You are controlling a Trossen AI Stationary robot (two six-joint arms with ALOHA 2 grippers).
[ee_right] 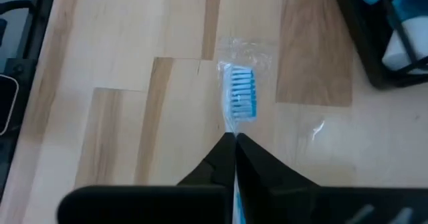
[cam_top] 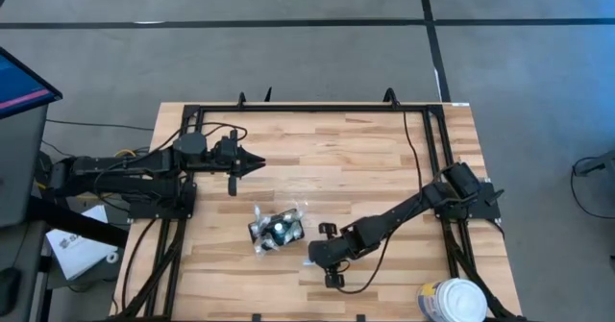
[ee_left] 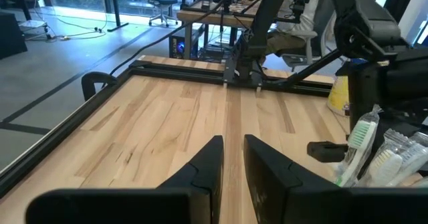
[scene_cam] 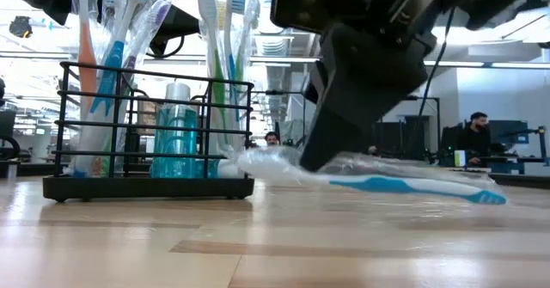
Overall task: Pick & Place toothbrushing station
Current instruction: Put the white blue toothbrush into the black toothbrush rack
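- Grip first: your right gripper (ee_right: pixel 234 138) has its fingers pressed together on the wrapped toothbrush (scene_cam: pixel 412 185), pinching it along the handle while the blue bristle head (ee_right: pixel 242 93) sticks out in front. Judge whether you have the handle or only the clear wrapper; the right wrist view does not settle it.
- Toothbrush lies flat on the table (cam_top: pixel 365 159), just beside the holder, so lift slowly and straight up and watch whether the head rises with the fingers.
- Holder (cam_top: pixel 277 230), the black wire toothbrushing station, stands near the middle of the table, between the two arms. In the low view it already carries several upright brushes (scene_cam: pixel 225 30) and a capped bottle of blue liquid (scene_cam: pixel 177 137).
- Free slots look few, so pick an open gap in the wire top before you carry anything over.
- Tilt is the hard part: the brush is horizontal now and probably has to go in handle down, so turn the wrist well above the other brushes.
- Risk: the crinkly wrapper may snag on the wire or nudge the light holder.
- Left gripper (ee_left: pixel 231 158) hangs over the far left part of the table, well apart from the holder, fingers narrow with a slim gap and nothing between them. Leave it there.
- White tub (cam_top: pixel 452 301) sits at the near right edge; keep your elbow off it.
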